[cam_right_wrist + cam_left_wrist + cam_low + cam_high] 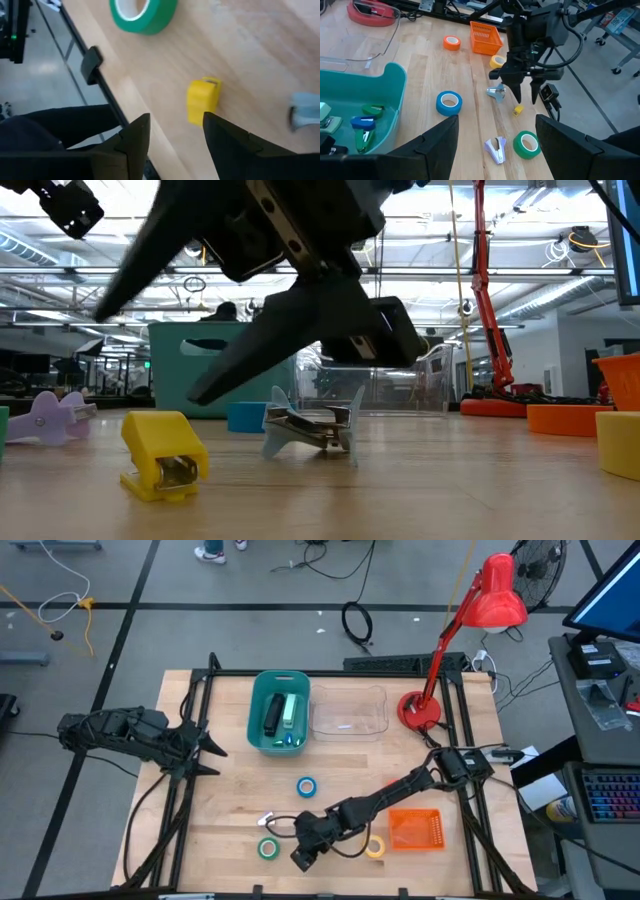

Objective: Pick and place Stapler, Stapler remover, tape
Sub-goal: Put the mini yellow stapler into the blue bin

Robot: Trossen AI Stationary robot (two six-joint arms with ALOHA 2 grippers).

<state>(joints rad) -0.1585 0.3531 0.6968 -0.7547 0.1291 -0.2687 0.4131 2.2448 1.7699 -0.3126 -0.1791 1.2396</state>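
My right gripper [175, 120] is open and hovers low over the table's near edge, just short of a small yellow stapler remover [202, 100] that lies on the wood. A green tape roll [526, 144], a lavender stapler remover [496, 149] and a light-blue stapler remover [496, 93] lie close around it. The blue tape [306, 786] lies mid-table, and the yellow tape [375, 847] is beside an orange basket [413, 828]. An orange-red tape [452, 43] lies farther off. My left gripper [215, 758] waits open at the table's left.
A teal bin [280, 710] holding staplers stands at the far middle, with a clear tray [350, 712] to its right. A red desk lamp [420, 710] stands at the far right. The table's near edge and its black frame [92, 62] run close under my right gripper.
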